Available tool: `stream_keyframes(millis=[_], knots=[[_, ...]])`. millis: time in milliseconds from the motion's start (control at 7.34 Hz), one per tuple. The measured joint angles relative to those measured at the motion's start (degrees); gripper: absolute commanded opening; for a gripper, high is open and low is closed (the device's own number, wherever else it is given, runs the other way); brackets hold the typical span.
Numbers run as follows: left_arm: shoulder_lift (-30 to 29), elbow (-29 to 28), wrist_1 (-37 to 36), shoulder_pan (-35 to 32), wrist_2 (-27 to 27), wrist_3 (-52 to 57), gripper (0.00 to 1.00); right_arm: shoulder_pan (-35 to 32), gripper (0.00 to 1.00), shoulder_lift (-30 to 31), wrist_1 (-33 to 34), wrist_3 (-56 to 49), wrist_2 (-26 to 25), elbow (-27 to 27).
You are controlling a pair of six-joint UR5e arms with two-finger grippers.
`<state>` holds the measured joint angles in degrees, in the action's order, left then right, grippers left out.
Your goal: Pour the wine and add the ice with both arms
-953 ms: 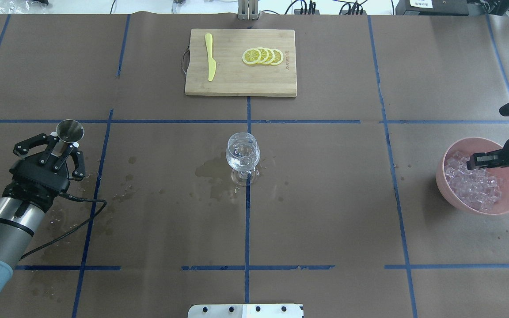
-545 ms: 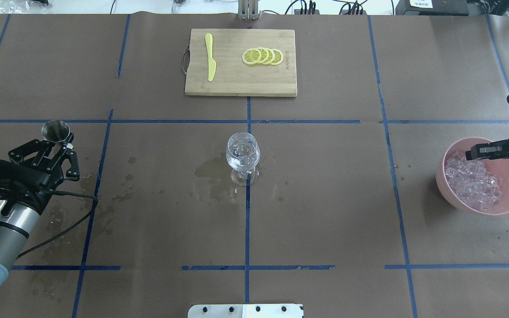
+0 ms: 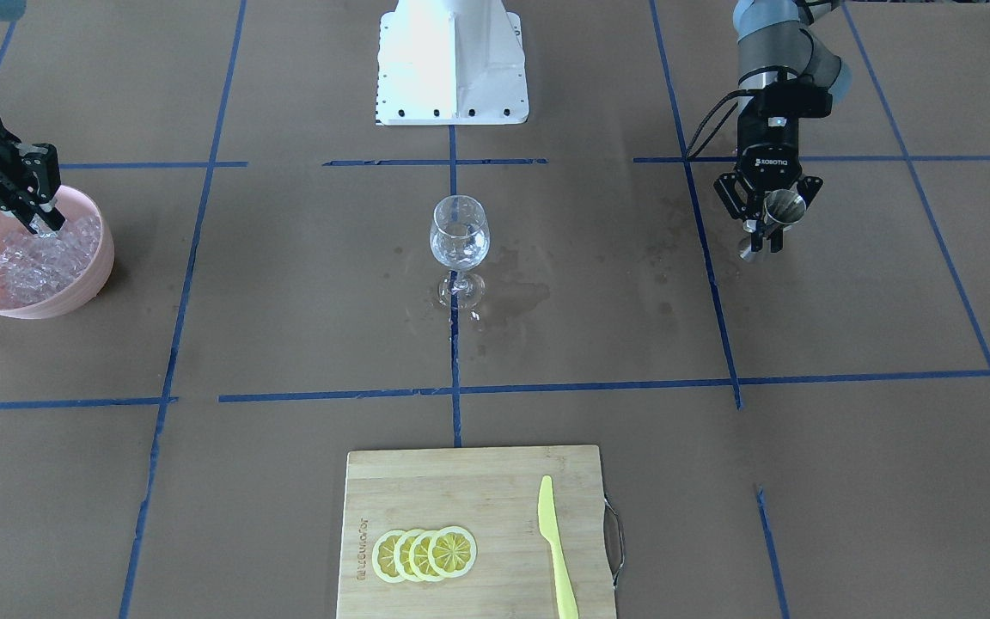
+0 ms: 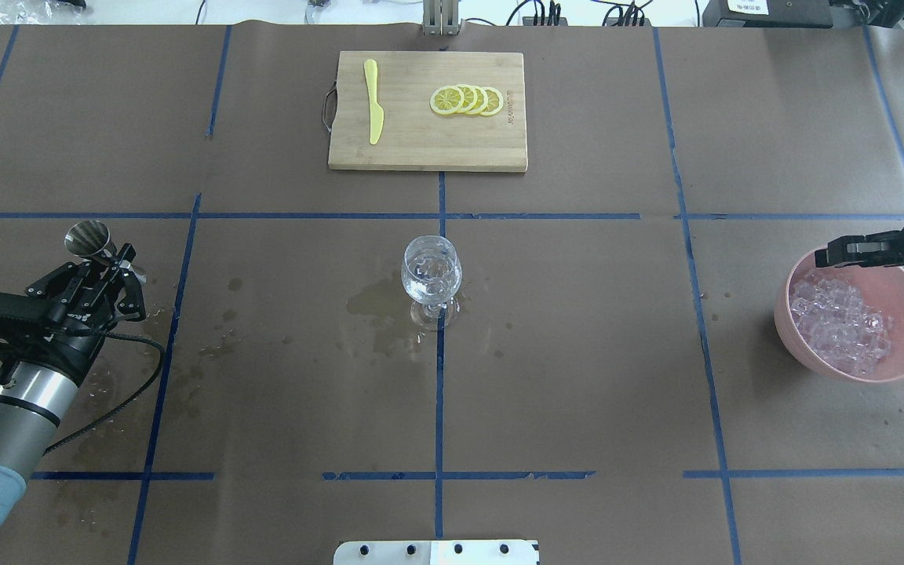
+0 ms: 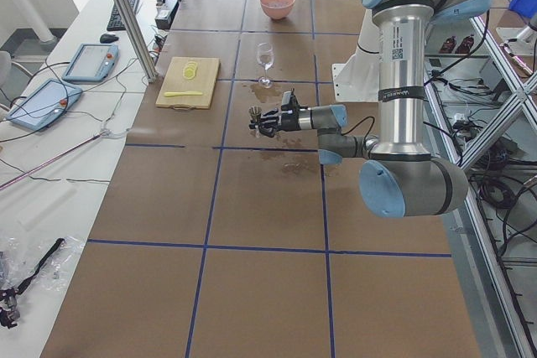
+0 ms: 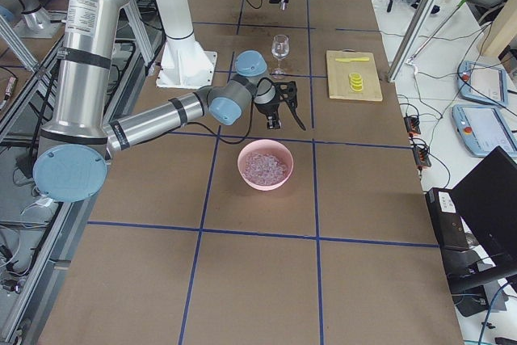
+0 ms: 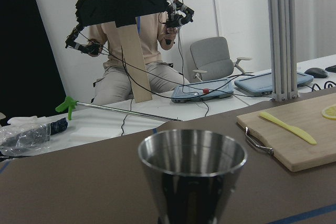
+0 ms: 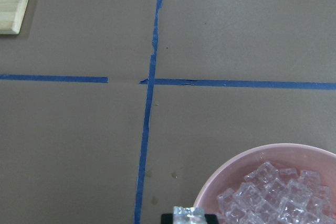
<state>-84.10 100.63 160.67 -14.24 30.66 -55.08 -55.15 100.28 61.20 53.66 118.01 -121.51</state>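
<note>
As the left gripper [image 3: 766, 234], clamped on the apparently emptied jigger [image 3: 783, 208], lowers well away from the glass [image 3: 459, 232] now holding wine [image 3: 458, 248], the right gripper [image 3: 41, 222], pinching one ice cube [image 8: 189, 214], rises from the bowl [image 3: 91, 277] for transfer.

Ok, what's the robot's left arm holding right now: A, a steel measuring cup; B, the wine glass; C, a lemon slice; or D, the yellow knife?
A: the steel measuring cup is clamped between the left arm's fingers, while the glass, lemon slices and knife sit untouched elsewhere.
</note>
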Motion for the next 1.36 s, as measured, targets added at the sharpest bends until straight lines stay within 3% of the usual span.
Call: stream_keyframes(millis=[545, 1226, 1362], knots=[[-3.41, -7.35, -0.56, 0.43, -3.66, -9.18, 0.00, -0.02, 0.00, -3.47, -0.03, 6.19, 0.41, -2.87], [-3.88, -10.93, -0.60, 2.07, -4.21, -16.43, 0.00, -0.02, 0.00, -8.28, -0.02, 10.87, 0.55, -4.12], [-3.88, -11.06, -0.60, 2.60, -4.23, -17.64, 0.06, -0.02, 0.00, -8.60, -0.03, 11.30, 0.54, -4.20]])
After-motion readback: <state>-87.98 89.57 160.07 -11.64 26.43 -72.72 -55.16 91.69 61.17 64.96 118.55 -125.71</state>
